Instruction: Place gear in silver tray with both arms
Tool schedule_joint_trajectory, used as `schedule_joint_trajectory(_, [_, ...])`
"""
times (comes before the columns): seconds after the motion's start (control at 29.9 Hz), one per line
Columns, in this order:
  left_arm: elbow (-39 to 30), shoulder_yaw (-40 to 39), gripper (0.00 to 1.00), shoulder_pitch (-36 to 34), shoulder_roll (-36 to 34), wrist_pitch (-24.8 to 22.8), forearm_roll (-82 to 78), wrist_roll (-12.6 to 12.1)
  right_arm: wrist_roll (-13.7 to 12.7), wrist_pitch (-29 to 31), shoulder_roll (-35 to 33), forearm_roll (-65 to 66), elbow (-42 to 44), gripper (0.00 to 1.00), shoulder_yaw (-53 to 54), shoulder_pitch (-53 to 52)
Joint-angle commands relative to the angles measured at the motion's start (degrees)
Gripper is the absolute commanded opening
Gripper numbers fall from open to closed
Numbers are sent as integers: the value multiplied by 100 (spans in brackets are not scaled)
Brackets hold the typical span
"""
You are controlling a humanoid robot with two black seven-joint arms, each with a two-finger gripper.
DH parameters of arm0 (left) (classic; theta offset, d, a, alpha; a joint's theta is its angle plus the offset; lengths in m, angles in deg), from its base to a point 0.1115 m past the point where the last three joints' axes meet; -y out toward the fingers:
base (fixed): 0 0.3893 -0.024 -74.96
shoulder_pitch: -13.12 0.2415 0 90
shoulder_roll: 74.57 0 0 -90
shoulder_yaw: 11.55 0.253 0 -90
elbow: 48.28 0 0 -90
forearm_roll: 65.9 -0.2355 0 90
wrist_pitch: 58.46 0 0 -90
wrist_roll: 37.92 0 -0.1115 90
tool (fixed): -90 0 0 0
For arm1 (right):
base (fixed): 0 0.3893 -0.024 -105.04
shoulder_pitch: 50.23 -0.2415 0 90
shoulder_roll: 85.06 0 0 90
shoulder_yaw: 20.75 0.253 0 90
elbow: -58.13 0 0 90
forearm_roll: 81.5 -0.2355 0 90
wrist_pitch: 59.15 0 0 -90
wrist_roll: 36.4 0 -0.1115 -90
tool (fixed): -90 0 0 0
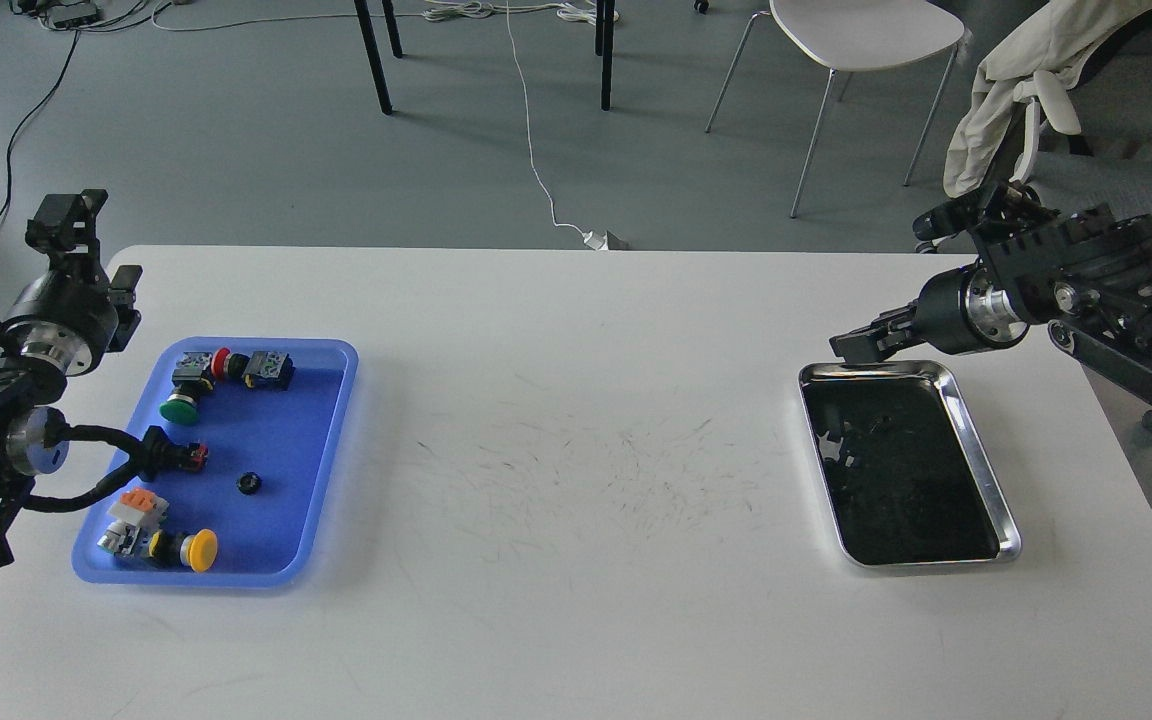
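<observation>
The gear (248,484) is a small black ring lying in the blue tray (331,440) at the left. The silver tray (979,462) sits at the right with a dark reflective bottom, and a small light grey part lies in it. My left gripper (94,250) is raised above the table's far left corner, behind the blue tray, with its fingers apart and empty. My right gripper (848,346) points left, just above the silver tray's far rim. Its fingers are dark, and I cannot tell its state.
The blue tray also holds push-button switches with green (179,408), red (221,362) and yellow (200,550) caps, and an orange-and-white part (136,505). A black cable (106,440) from my left arm hangs over it. A white chair (861,40) stands behind the table.
</observation>
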Motion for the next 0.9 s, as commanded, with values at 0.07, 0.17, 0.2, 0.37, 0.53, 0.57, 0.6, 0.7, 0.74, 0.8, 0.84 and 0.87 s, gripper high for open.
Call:
schedule_joint_trajectory(0.07, [-3,134,98,1,-133,-71,-11,0,-10,-225,-157,-1307,50,73,796,40])
schedule_joint_trajectory(0.17, [-3,301,98,-7,-256,-265,-55,0,-176,-392,-184,-2160,24,74,1007,111])
schedule_joint_trajectory(0.2, [-3,318,98,-7,-265,-291,-81,0,-220,-462,-210,-2372,24,74,1034,120])
schedule_joint_trajectory(0.37, [-3,336,98,1,-485,-520,-388,0,-238,-612,-588,-3725,32,76,1192,172])
schedule_joint_trajectory(0.53, [-38,327,98,-7,-547,-722,-1038,0,-230,-638,-869,-5166,33,76,1263,269])
schedule_joint_trajectory(0.57, [-38,327,98,-16,-547,-722,-1118,0,-230,-638,-922,-5308,41,76,1263,287])
schedule_joint_trajectory(0.6, [-47,336,98,-25,-547,-731,-1301,0,-230,-638,-983,-5570,50,76,1280,295])
schedule_joint_trajectory(0.7, [-125,336,98,-25,-617,-941,-1969,0,-230,-647,-1107,-6248,59,78,1333,444])
schedule_joint_trajectory(0.74, [-187,328,98,-51,-713,-1142,-2250,0,-230,-638,-1142,-6441,67,78,1342,497])
schedule_joint_trajectory(0.8, [-240,310,98,-104,-915,-1590,-2655,0,-212,-638,-1221,-6679,68,79,1359,568])
schedule_joint_trajectory(0.84, [-301,292,98,-139,-1003,-1845,-2744,0,-203,-638,-1256,-6820,68,80,1394,612])
schedule_joint_trajectory(0.87, [-336,301,98,-174,-1047,-1879,-2788,0,-194,-638,-1274,-6969,68,80,1429,673])
